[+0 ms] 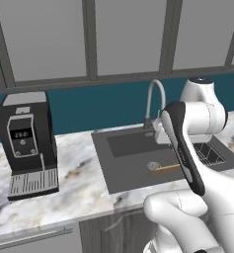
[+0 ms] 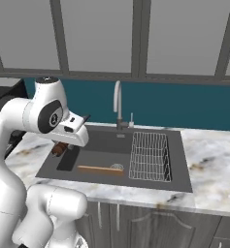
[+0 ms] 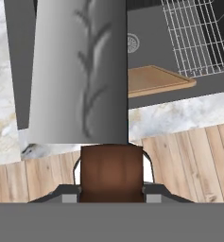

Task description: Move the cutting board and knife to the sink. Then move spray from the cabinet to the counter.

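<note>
The sink [image 2: 106,160] holds the cutting board [image 2: 100,169], leaning against its front wall beside the drain, with a wire rack [image 2: 149,156] on its right side. Above the sink's left part, the claw [image 3: 111,191] grips the knife [image 3: 80,71] by its brown handle.

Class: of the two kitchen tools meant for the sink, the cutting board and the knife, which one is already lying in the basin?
The cutting board: the light-brown board leans against the front wall of the sink beside the drain. The knife is held by its brown handle in the gripper.
</note>
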Motion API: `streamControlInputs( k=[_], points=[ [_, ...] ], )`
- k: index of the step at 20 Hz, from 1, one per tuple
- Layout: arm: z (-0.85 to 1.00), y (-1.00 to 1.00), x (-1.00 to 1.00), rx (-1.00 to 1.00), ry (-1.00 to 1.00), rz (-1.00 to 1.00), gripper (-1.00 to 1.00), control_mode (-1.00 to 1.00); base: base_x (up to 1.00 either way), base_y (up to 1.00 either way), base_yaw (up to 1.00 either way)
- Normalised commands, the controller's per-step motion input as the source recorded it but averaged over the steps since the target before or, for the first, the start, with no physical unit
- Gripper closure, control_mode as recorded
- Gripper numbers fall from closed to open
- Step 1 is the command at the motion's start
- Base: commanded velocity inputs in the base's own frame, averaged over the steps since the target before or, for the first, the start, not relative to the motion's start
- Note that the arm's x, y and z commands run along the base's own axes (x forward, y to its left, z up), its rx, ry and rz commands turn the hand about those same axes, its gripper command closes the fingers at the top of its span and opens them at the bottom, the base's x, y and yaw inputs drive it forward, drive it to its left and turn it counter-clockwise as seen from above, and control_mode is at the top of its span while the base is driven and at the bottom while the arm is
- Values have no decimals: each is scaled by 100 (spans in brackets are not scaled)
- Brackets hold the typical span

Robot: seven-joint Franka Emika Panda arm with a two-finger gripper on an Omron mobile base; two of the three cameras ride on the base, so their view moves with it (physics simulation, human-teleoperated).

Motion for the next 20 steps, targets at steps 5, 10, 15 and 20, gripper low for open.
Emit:
streamControlInputs(
  k=[5,10,15,20],
  points=[
    [0,0,0,0,0,0,100,100,5,0,0],
    [0,0,0,0,0,0,100,-100,0,0,0],
    [-2,5,1,0,11,0,100,-100,0,0,0],
    [-4,18,4,-1,34,0,100,-100,0,0,0]
  ],
)
